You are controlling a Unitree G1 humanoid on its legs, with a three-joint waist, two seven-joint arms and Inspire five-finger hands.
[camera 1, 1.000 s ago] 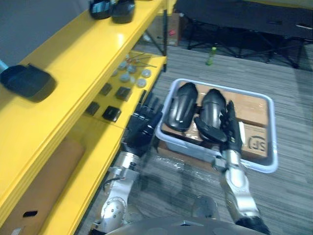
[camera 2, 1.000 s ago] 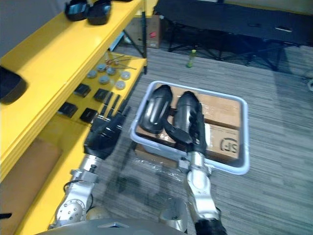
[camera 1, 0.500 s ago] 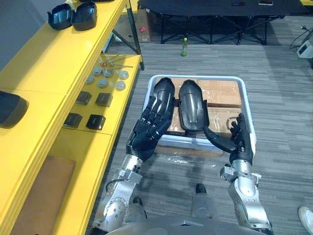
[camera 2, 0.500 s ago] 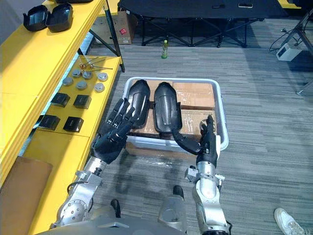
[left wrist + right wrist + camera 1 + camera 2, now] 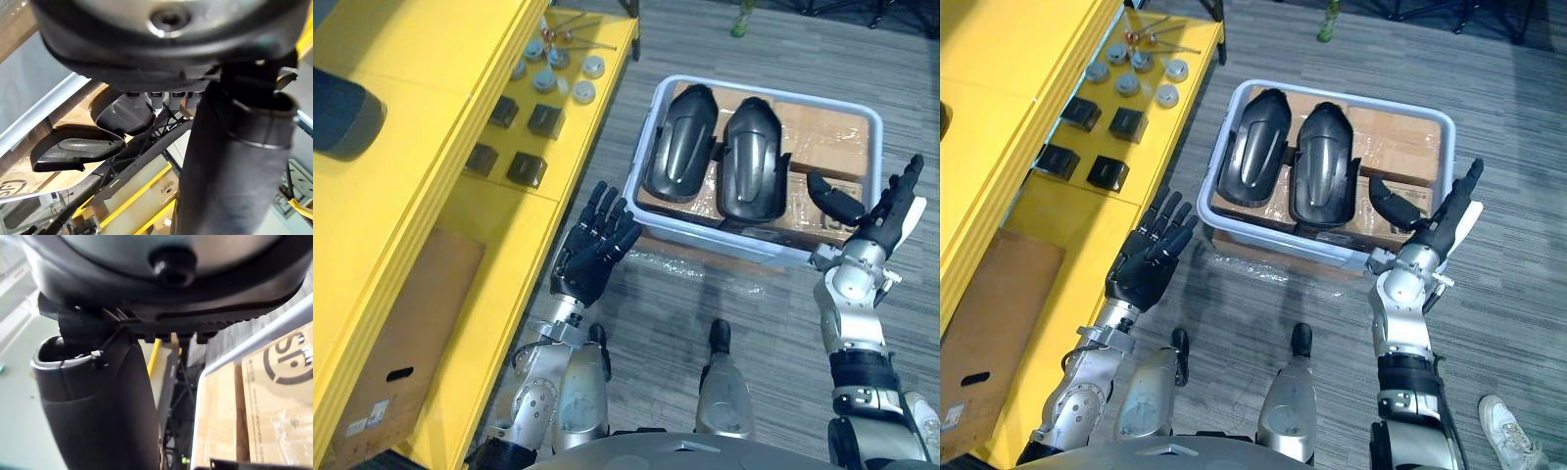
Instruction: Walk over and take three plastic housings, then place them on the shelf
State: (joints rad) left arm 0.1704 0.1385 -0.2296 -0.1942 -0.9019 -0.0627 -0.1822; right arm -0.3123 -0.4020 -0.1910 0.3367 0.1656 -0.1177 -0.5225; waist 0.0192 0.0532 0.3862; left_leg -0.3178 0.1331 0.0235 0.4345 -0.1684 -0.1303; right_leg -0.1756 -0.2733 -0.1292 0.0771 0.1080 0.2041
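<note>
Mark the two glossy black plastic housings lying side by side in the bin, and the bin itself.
Left glossy black plastic housing [image 5: 680, 137]: left eye view, middle of its domed back.
Right glossy black plastic housing [image 5: 751, 162]: left eye view, middle of its domed back.
Pale grey plastic bin [image 5: 705, 238]: left eye view, near wall.

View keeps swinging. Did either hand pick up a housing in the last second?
Neither did. The left hand drew back off the left housing to above the floor left of the tray, open. The right hand slid from the right housing to the tray's near right corner, open. Both housings lie unmoved in the tray.
</note>
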